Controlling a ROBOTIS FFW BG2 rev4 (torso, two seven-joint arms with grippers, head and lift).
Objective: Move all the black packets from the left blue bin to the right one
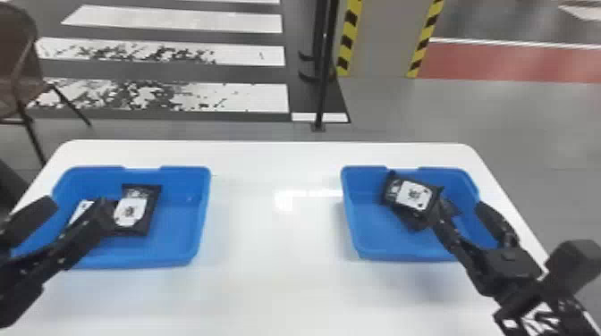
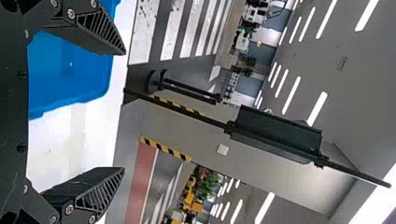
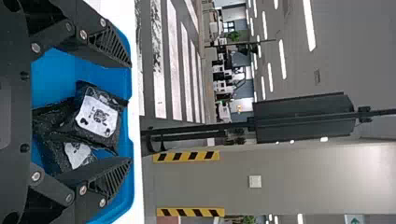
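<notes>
My left gripper [image 1: 77,207] is open over the left part of the left blue bin [image 1: 196,214]. In that bin lies a black packet with a white label [image 1: 129,212]; another packet [image 1: 82,210] is partly hidden behind a finger. In the left wrist view the left gripper [image 2: 123,111] holds nothing. Over the right blue bin [image 1: 353,223], my right gripper [image 1: 461,206] also stands open. A labelled black packet [image 1: 413,195] is falling onto another there. The right wrist view has the open right gripper [image 3: 130,112], that upper packet [image 3: 99,116] and a lower one [image 3: 77,154].
Both bins stand on a white table [image 1: 272,250], with a bare stretch of tabletop between them. Beyond the table's far edge are a black pole [image 1: 322,85] and, to the left, a brown chair [image 1: 18,62].
</notes>
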